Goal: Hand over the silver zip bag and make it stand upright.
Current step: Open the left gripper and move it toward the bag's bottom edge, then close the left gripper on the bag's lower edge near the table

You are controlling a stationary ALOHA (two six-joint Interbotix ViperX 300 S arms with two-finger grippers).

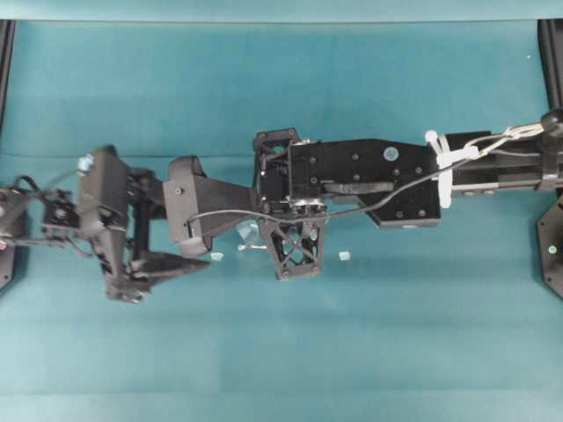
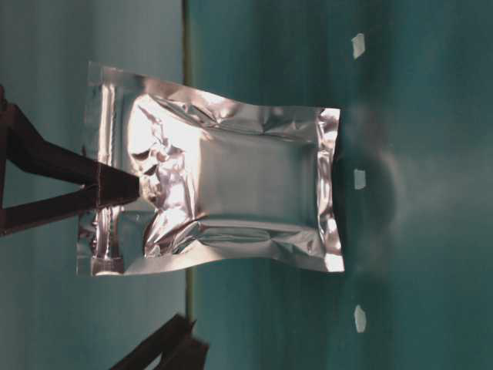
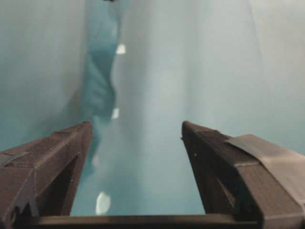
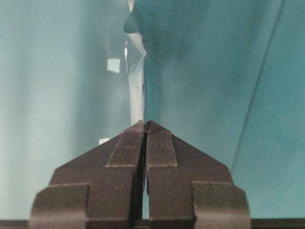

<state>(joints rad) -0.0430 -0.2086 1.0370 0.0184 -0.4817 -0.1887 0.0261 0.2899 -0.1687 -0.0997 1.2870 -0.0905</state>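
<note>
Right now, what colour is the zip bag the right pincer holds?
Shiny, crinkled silver zip bag, clamped in the right pincer; clearest in the table-level view.

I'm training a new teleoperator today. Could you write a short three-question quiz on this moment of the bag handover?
1. True or false: the left gripper is clamped on the silver zip bag.
2. Which gripper grips the bag's zip end? A) left B) right C) both
3. Fill in: in the table-level view, small white ___ lie on the teal table by the bag's bottom edge.

Key:
1. False. Its jaws stand wide apart with nothing between them.
2. B. The right gripper is shut on the bag's edge.
3. Scraps.
</note>
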